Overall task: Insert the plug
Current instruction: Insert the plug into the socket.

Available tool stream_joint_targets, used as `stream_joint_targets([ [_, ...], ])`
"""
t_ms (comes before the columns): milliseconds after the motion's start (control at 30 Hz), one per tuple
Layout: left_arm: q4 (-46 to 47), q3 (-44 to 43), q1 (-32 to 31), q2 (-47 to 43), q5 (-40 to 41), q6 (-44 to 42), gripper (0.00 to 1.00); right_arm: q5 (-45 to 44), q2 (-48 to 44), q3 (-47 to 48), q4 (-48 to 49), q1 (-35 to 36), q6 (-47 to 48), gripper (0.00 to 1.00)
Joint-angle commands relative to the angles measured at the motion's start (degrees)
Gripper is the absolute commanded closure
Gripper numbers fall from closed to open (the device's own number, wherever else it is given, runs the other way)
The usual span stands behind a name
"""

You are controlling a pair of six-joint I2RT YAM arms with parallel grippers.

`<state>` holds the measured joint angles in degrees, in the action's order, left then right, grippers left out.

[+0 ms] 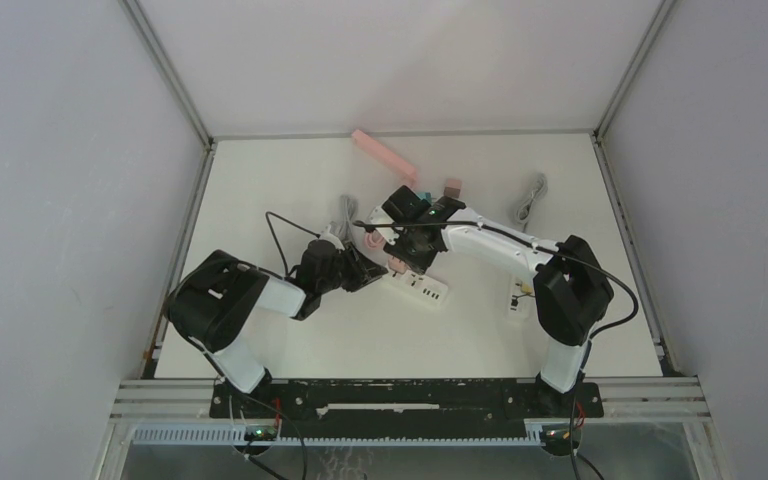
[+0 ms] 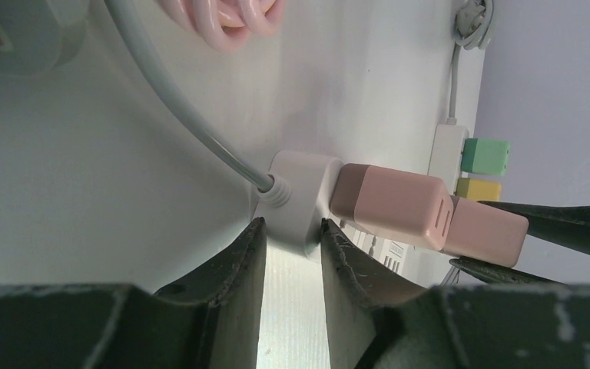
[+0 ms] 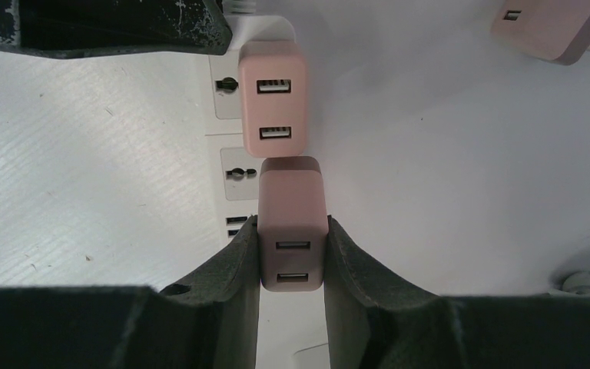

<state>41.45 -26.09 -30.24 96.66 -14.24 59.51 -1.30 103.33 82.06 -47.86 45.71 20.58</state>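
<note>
**Left gripper**: fingers stand either side of the cable end of the white power strip. Both pads appear to touch its flanks, so this is judged a bracing hold. The grey cable leaves that end and runs off across the counter. The strip lies flat at mid-counter, between the two arms.

**Seated adapter**: pale pink, two ports facing up, plugged into the strip near its cable end.

**Plug**: a darker pink block just beside the seated adapter, over the next socket position. Its underside is hidden, so it cannot be told whether the prongs have entered.

**Right gripper**: fingers clamped on the plug's two flat sides, port face toward the wrist camera.

**Handling assessment:** the plug is judged to be light, rigid, smooth-shelled plastic, liable to twist or slip under insertion force. It is best held on its opposite flat sides, low enough to keep it square to the socket. The strip is also judged light and would likely slide unless braced.
</note>
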Motion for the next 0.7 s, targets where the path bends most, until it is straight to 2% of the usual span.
stream_joint_targets([
  [0,0.9,-1.6,0.1,0.4,-1.0,-1.2,0.64,-1.1,-0.2,2.7,-1.3,0.7,0.7,1.00],
  [667,0.1,-1.9,0.0,0.0,-1.2,-1.8,0.64,-0.2,2.8,3.1,-2.5,1.4,0.7,1.00],
])
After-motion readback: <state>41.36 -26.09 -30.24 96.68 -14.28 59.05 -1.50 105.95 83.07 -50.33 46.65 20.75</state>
